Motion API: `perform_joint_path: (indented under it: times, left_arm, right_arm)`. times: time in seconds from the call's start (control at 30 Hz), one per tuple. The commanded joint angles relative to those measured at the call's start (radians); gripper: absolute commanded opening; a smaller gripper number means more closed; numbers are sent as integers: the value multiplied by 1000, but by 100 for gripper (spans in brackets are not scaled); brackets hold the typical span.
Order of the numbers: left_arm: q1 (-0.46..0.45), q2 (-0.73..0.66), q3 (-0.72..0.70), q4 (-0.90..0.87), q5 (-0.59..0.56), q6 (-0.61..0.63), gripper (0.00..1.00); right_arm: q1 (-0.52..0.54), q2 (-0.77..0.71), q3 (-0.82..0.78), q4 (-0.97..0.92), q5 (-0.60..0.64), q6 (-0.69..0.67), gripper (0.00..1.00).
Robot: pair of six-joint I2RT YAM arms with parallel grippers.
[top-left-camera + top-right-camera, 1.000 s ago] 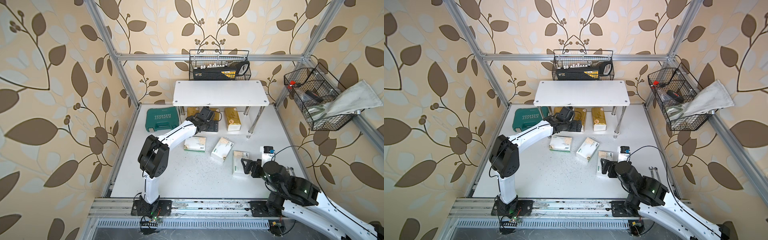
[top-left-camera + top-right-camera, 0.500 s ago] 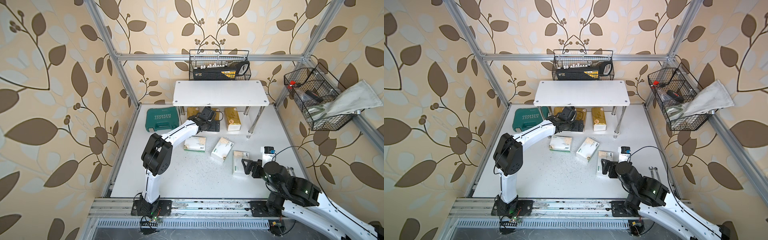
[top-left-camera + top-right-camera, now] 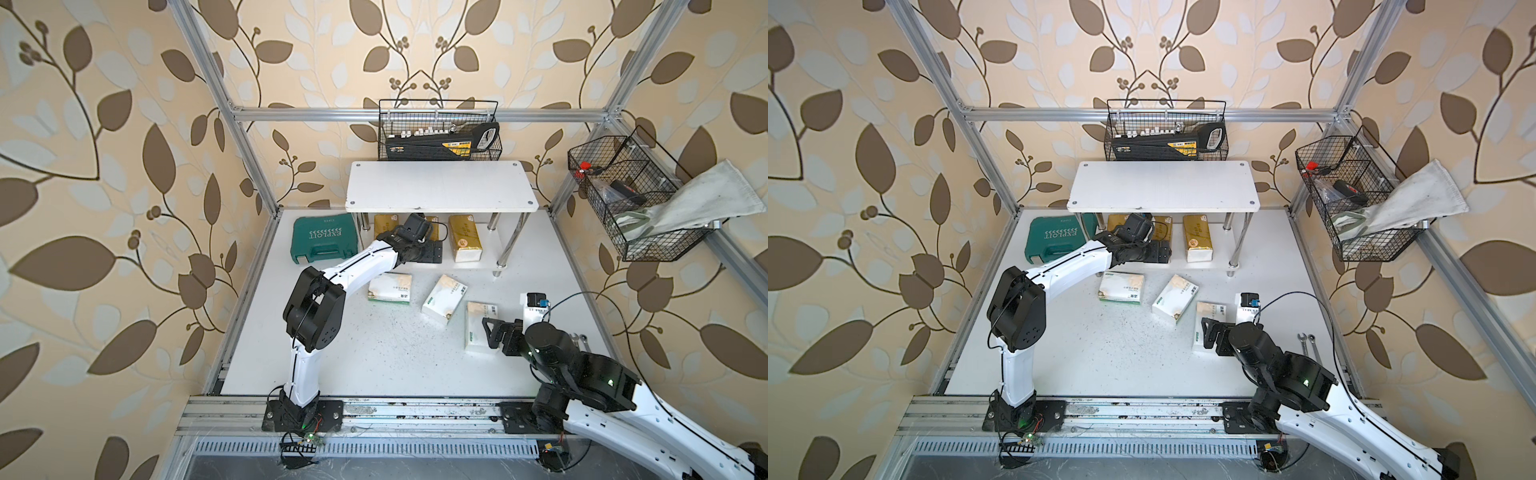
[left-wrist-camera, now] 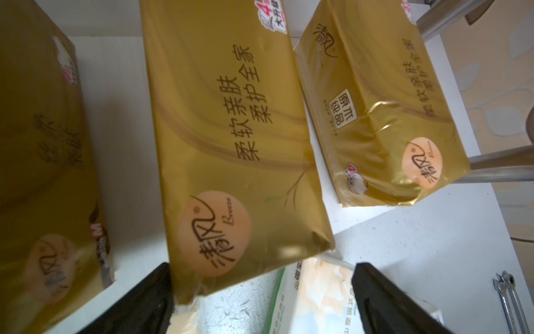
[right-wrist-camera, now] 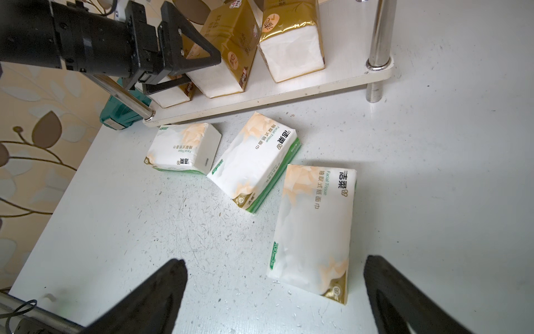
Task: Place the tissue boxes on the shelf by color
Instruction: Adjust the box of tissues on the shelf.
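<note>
Both stood open: left gripper (image 4: 261,300) at the middle gold tissue pack (image 4: 231,138) on the shelf (image 3: 440,187), twelve o'clock; right gripper (image 5: 276,258) over the four-o'clock white pack (image 5: 315,225).

Top views overhead, looking down; wrist views close, sharing shelf (image 4: 121,115).

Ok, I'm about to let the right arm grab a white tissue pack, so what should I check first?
1. Right gripper open over the nearest white pack: ok.
2. Left gripper open: ok.
3. Left gripper clear of the middle gold pack: cannot tell.
4. All three gold packs on the shelf's lower board: ok.
5. Top board bare: ok.
6. White packs shelved: not ok, all three lie on the table.
</note>
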Motion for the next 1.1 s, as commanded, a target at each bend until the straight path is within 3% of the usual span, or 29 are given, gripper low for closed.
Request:
perform_joint_path:
  times: [0.0,0.3,0.6,0.8,1.07]
  left_arm:
    - [-15,-12,9,36,13,-11,99]
    - [-20,-69,-3,-14,-53,-10,99]
    - [-40,-185,-36,-150,-94,3,99]
    - [-126,-290,-143,-194,-91,-10,99]
    - [-275,-494,-403,-196,-170,-167,99]
  right_arm:
    - [-4,8,20,17,10,11,99]
    - [-3,21,22,3,11,17,99]
    - [-3,115,45,-129,31,67,99]
    - [-3,163,25,-134,3,101,99]
    - [-4,178,-42,-100,-37,123,99]
